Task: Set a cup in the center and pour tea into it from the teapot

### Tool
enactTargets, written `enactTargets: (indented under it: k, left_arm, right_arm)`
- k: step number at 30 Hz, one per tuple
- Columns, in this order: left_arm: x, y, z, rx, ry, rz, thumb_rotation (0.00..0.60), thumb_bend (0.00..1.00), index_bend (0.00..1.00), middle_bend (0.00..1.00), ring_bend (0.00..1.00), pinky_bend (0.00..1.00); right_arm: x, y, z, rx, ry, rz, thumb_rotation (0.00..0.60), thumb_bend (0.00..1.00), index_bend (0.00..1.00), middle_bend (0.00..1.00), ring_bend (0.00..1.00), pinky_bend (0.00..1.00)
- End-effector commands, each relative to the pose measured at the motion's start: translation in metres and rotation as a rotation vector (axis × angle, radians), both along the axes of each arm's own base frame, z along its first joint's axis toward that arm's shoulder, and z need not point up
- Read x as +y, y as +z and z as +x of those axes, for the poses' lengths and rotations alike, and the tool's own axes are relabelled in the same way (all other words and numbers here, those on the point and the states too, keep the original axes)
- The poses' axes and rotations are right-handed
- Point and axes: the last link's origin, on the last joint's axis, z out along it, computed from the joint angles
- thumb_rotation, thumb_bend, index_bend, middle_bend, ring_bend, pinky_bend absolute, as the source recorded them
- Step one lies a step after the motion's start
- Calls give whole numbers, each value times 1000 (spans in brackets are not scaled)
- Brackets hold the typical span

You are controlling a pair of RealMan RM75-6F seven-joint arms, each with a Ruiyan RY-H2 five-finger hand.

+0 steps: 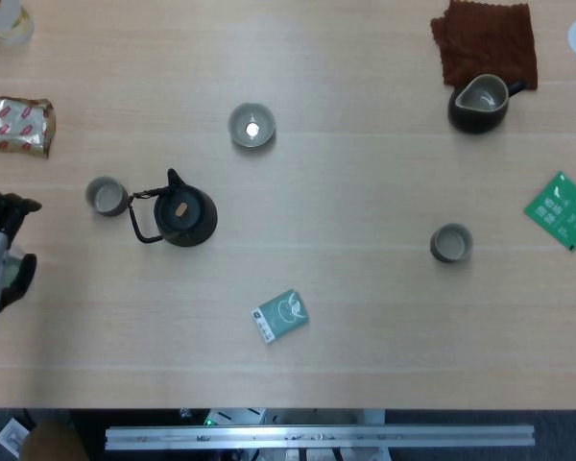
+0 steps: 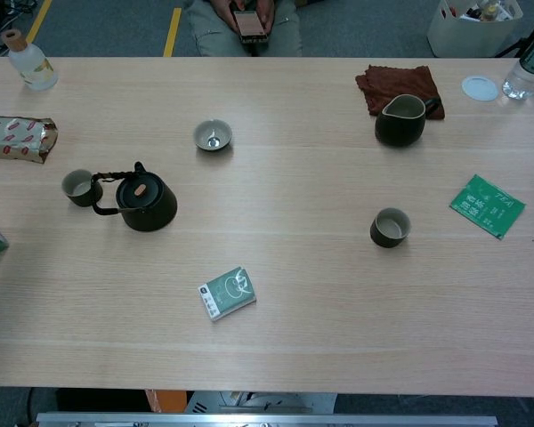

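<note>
Entering at the left edge of the head view, the robot's left hand (image 1: 0, 252) sat over the table with dark fingers (image 1: 8, 204) loosely apart and nothing in them; the chest view did not show it. Right hand not in view anywhere, state unknown.

The black round iron teapot (image 1: 185, 215) stood upright left of centre on the light wooden table (image 1: 365, 317), to the right of that hand and a bit further up the frame. Its loop handle (image 1: 142, 216) stuck out toward the hand side, spout (image 1: 173, 177) pointing to the far edge. A small grey-green ceramic cup (image 1: 105, 195) sat just beside the handle, between hand and teapot, apart from both. A second grey cup (image 1: 451, 242) stood well to the right, and a pale shallow tea bowl (image 1: 252, 126) beyond the teapot.

The table's centre held no cup, so placing was not yet done and no tea poured. Judgement: the left hand was the nearer one to both the near cup and teapot; the reach runs rightward from the fingers, meeting the cup first, then the handle.
</note>
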Motion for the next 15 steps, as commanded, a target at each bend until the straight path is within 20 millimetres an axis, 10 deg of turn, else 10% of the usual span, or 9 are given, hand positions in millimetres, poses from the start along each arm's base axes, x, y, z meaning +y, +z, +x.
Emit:
enactTargets:
  k: [1,15]
  left_arm:
    - [7,-6,7,-2,-34,-23,600,376,264,290,207,256]
    - [37,-48,39,-4,-143,-228,600,315,169,253,207,225]
  right_arm:
    - [0,1,0,1,-3,-5,600,218,307,313,188,296]
    - [2,6,-1,2,-29,-27,600,219,307,313,180,296]
